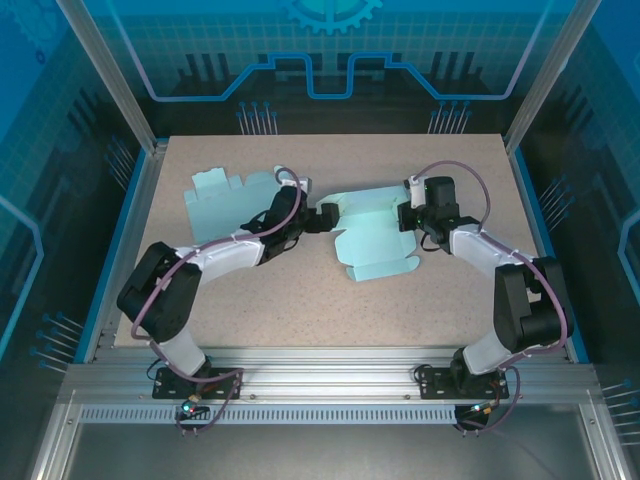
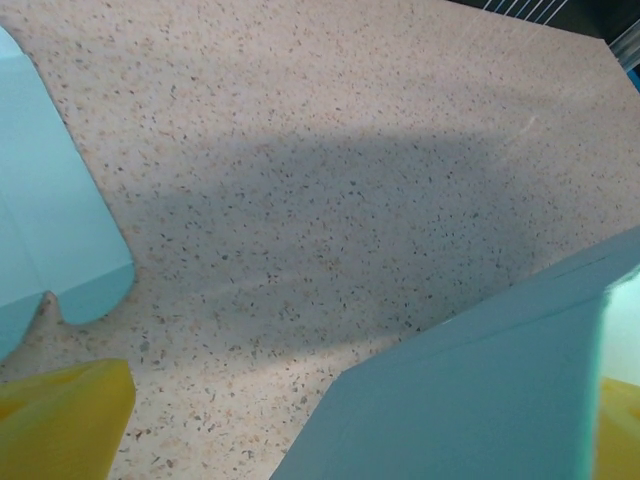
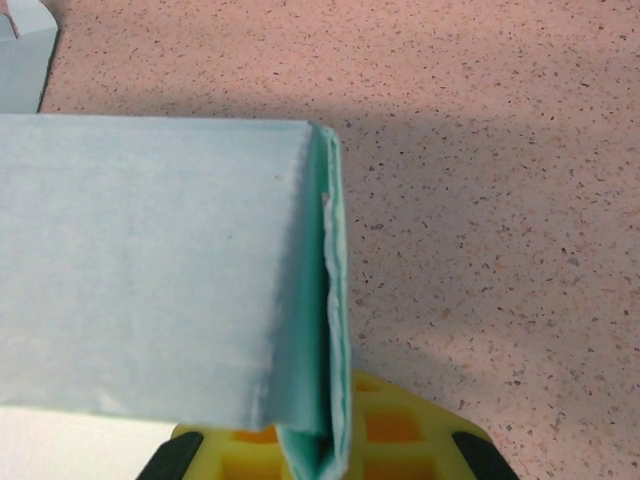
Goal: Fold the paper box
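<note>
The paper box (image 1: 375, 238) is a pale teal die-cut sheet, partly folded, lying mid-table. My right gripper (image 1: 407, 217) is shut on its right edge. In the right wrist view a doubled-over flap (image 3: 150, 290) is pinched between the yellow pads (image 3: 400, 440), with the fold line standing upright. At the sheet's left end, my left gripper (image 1: 328, 217) is open. In the left wrist view its yellow fingers (image 2: 60, 420) stand wide apart, and a teal panel of the box (image 2: 480, 390) reaches in between them, touching neither as far as I can see.
A second flat teal box blank (image 1: 225, 198) lies at the back left of the speckled table (image 1: 300, 300); its rounded flap (image 2: 50, 230) is seen by the left wrist. Metal frame posts and blue walls surround the table.
</note>
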Tool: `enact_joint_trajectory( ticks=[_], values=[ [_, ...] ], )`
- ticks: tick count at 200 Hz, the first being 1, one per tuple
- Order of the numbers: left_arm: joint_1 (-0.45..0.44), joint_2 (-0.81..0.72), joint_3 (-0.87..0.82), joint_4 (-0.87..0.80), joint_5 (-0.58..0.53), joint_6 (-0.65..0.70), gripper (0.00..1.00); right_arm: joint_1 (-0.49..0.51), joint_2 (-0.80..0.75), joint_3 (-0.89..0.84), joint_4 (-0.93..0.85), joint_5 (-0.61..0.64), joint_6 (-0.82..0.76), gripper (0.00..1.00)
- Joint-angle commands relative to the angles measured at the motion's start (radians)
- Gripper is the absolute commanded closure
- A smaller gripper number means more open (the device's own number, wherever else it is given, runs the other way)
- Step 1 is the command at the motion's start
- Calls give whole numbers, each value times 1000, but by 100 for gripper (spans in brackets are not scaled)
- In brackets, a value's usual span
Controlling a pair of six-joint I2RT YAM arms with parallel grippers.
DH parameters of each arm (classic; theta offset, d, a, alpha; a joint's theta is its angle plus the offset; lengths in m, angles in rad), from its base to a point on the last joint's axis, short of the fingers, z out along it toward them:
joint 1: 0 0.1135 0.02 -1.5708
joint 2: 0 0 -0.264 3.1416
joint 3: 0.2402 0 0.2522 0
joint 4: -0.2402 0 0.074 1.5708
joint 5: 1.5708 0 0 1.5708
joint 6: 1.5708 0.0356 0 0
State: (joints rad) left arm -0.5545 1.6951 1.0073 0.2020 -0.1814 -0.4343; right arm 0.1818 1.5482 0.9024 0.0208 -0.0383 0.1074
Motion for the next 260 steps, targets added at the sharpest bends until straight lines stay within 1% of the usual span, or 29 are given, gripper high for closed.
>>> enact_joint_trajectory(
  ticks=[1, 41, 67, 84, 95, 123, 145, 158, 174, 187, 206, 227, 260],
  values=[
    [-13, 38, 52, 50, 30, -33, 1, -9, -35, -17, 31, -19, 2, 100],
    [-54, 120, 145, 54, 18, -46, 1, -9, -35, -17, 33, -14, 6, 100],
    [-57, 122, 127, 97, -25, -100, 1, -9, -39, -17, 36, -8, 6, 100],
    [-55, 89, 86, 104, -71, -121, 1, -10, -48, -17, 46, 2, 12, 100],
    [-56, 52, 45, 106, -95, -127, 1, -9, -53, -48, 52, 9, 15, 100],
    [-56, -71, -78, 81, -115, -145, 1, -10, -60, -56, 57, 20, 20, 100],
    [-57, -160, -198, 82, -94, -180, 1, -9, -60, -57, 59, 20, 18, 100],
    [-62, -189, -258, 98, -60, -211, 1, -10, -60, -57, 60, 17, 21, 100],
    [-81, -191, -310, 128, -20, -234, 1, -9, -58, -60, 71, 6, 28, 100],
    [-105, -169, -333, 186, 14, -255, 1, -11, -50, -60, 81, -13, 30, 100],
    [-137, -101, -334, 291, 73, -267, 3, -18, -49, -57, 80, -16, 36, 100],
    [-149, -34, -302, 359, 99, -276, 7, -19, -58, -71, 93, -15, 39, 100],
    [-150, 18, -259, 428, 71, -269, 14, -20, -62, -77, 99, -15, 41, 100]
  ],
)
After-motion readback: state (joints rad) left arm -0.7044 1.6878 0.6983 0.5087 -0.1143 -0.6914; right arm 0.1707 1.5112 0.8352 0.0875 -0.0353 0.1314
